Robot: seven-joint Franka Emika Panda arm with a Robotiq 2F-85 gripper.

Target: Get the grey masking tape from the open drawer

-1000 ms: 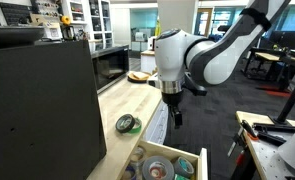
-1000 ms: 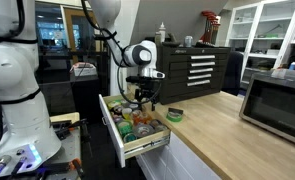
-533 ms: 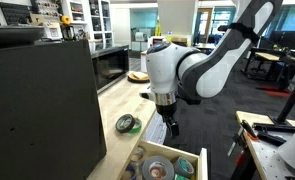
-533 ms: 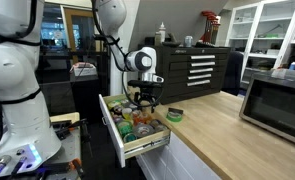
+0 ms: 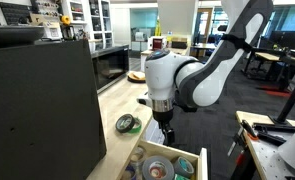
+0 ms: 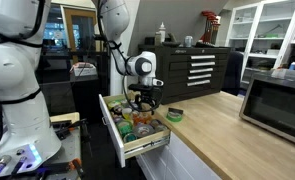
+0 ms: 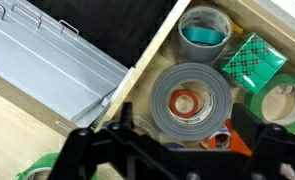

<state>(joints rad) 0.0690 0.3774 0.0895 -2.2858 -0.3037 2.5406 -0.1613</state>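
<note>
Plainly the approach step is in hand: the fingers (image 7: pixel 272 152) stand wide apart, holding nothing, and hover above the open drawer (image 7: pixel 153 60). The grey masking tape (image 7: pixel 190 100) lies flat inside it, between the two fingers and a little ahead of them in the wrist view, touching neither. Beyond it sits a teal roll (image 7: pixel 204 35), and toward one finger a green checked box (image 7: pixel 253 58) and a green roll (image 7: pixel 283 106) crowd close. Outside the drawer, on the worktop (image 5: pixel 115 100), rests a dark green-rimmed roll (image 5: pixel 127 123). Next, I judge, comes a straight descent until the fingers straddle the ring, then closing; the neighbouring things leave little room on that side.
</note>
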